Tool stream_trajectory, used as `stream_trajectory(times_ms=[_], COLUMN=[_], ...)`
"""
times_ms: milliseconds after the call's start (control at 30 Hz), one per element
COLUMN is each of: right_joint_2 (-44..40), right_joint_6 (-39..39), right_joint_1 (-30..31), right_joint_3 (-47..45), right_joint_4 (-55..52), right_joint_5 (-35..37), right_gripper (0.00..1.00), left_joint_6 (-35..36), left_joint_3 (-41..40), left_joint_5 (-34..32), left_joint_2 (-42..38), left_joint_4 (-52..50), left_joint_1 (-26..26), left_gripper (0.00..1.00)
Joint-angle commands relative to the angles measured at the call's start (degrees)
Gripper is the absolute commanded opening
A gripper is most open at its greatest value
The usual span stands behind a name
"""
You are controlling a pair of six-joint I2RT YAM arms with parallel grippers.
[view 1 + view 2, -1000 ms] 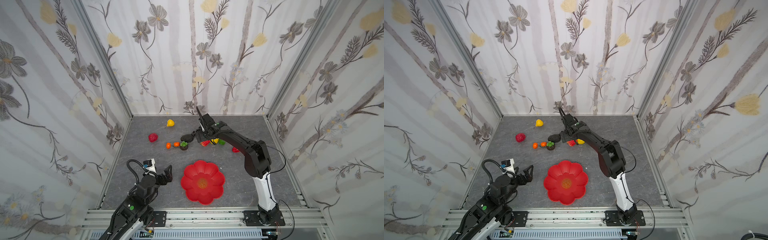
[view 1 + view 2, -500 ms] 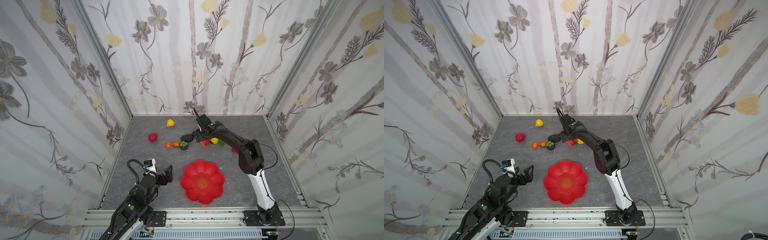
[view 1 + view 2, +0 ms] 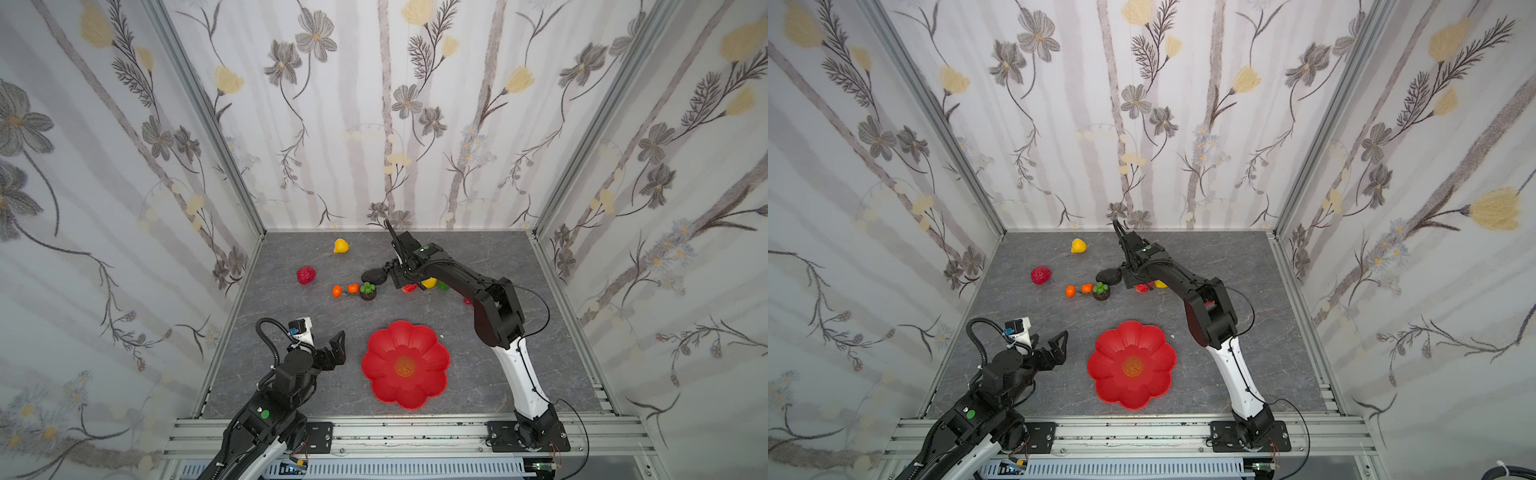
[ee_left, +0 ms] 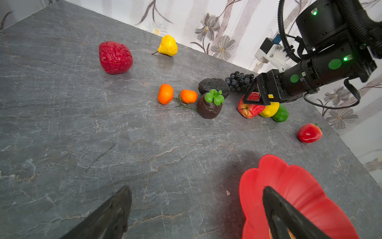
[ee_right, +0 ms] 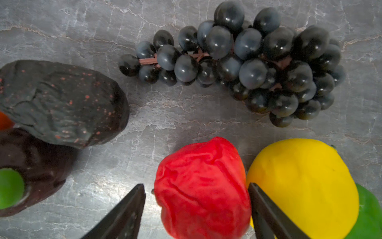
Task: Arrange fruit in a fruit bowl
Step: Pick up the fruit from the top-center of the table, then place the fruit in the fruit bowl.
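Observation:
My right gripper is down at the back of the table, open, its jaws straddling the red apple. One finger lies against the apple beside the yellow lemon; the other stands a small gap off. Dark grapes and the black avocado lie just beyond. The red fruit bowl sits empty at the front middle. My left gripper hovers open and empty to the bowl's left. In the left wrist view the strawberry lies alone behind the bowl.
A yellow pear and a wrinkled red fruit lie at the back left. Two oranges and a dark fruit with green leaves sit left of the avocado. A green fruit touches the lemon. Walls close three sides.
The right gripper has settled lower over the apple and its jaws have narrowed around it. The left arm has not moved.

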Motion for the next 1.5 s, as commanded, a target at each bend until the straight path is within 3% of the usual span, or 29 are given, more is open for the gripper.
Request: stream_trajectory(times_ms=[0, 300, 467, 700, 933, 1133, 1467], right_joint_2=[0.4, 0.1, -3.1, -11.7, -25.0, -39.4, -51.0], right_joint_6=[-0.1, 1.4, 2.3, 6.1, 15.1, 27.5, 39.6], right_joint_1=[0.0, 0.1, 0.0, 0.1, 0.2, 0.4, 2.7], right_joint_3=[0.7, 0.7, -0.6, -7.2, -22.2, -42.3, -61.4], right_joint_4=[0.1, -0.5, 0.8, 6.1, 14.2, 26.9, 41.9], right_joint_5=[0.1, -0.3, -2.2, -6.8, -11.4, -15.3, -20.7], right_gripper=[0.76, 0.63, 0.62, 0.61, 0.61, 0.58, 0.57], left_joint_6=[0.3, 0.3, -0.2, -3.4, -9.2, -13.4, -13.0], left_joint_3=[-0.1, 0.0, 0.3, 2.9, 8.9, 13.8, 23.6], left_joint_5=[-0.7, -1.0, -2.0, 2.0, 10.0, 15.7, 15.4], left_joint_2=[0.1, 1.1, 2.5, 11.3, 22.2, 32.7, 49.3], left_joint_4=[1.8, 2.4, 2.9, 8.5, 16.4, 23.3, 28.5], left_joint_1=[0.1, 0.1, 0.1, 0.1, 0.1, -1.5, -10.8], left_gripper=[1.0, 1.0, 1.0, 1.0, 0.98, 0.9, 0.74])
